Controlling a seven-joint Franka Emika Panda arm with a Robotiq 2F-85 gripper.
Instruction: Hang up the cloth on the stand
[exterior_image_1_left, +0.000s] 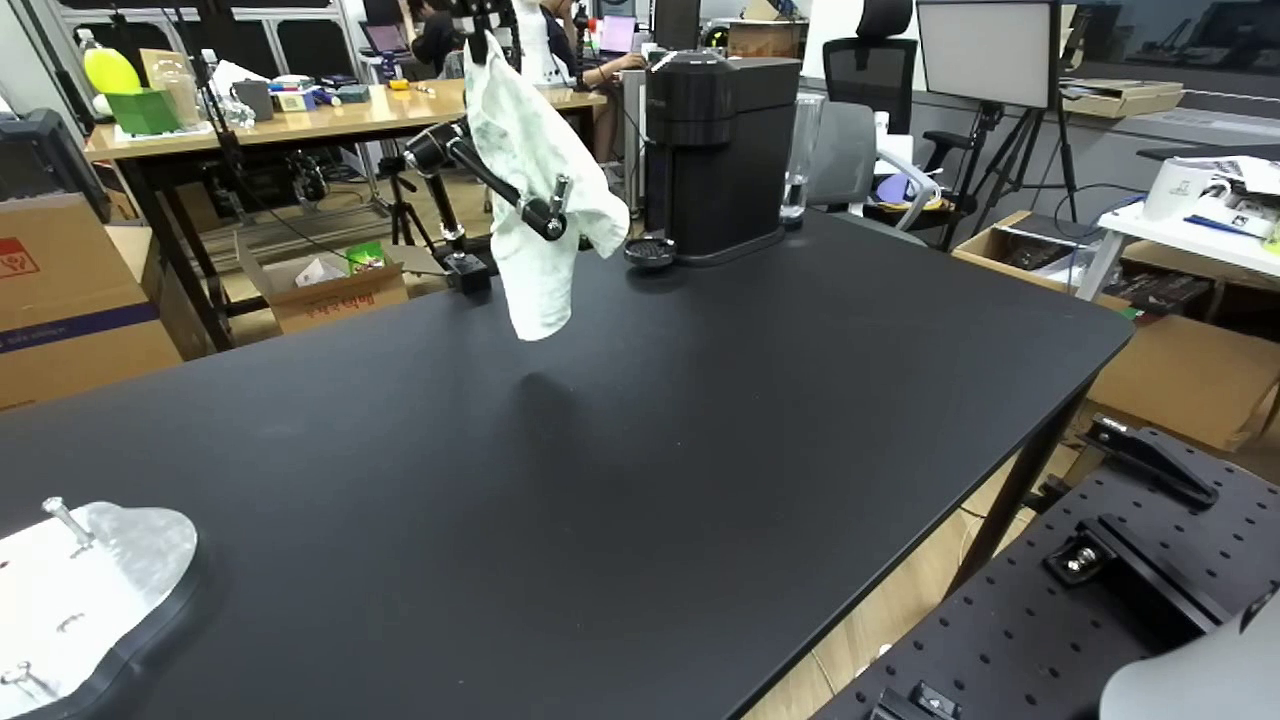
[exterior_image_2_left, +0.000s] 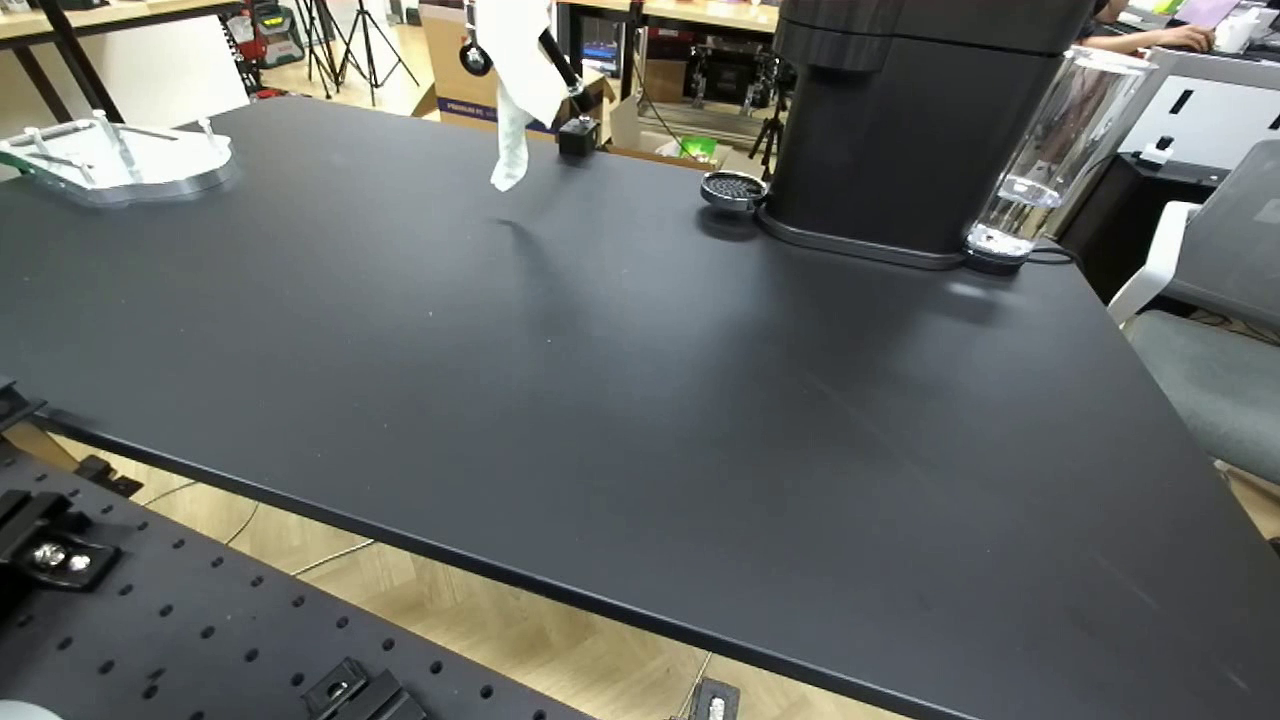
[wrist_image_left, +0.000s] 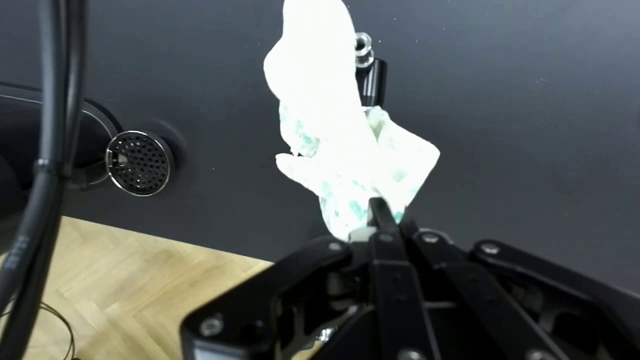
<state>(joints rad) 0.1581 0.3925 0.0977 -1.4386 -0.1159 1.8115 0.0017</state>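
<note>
The white cloth with pale green patches (exterior_image_1_left: 545, 150) hangs down at the stand (exterior_image_1_left: 500, 185), a black jointed arm on a small block base. The gripper (exterior_image_1_left: 482, 40) is high above, its fingers closed on the cloth's upper end; in the wrist view the fingertips (wrist_image_left: 392, 212) lie close together against the cloth (wrist_image_left: 340, 150). In an exterior view the stand's arm crosses in front of the cloth. In an exterior view the cloth (exterior_image_2_left: 520, 70) covers the middle of the stand (exterior_image_2_left: 565, 75). The lower end hangs above the table. The stand's end (wrist_image_left: 372, 80) pokes out beside the cloth.
A black coffee machine (exterior_image_1_left: 715, 150) with a round drip tray (exterior_image_1_left: 650, 252) stands close to the stand. A clear water tank (exterior_image_2_left: 1040, 170) is behind it. A pale plate with metal pegs (exterior_image_1_left: 130, 560) lies on the black table (exterior_image_1_left: 640, 480), away from the stand.
</note>
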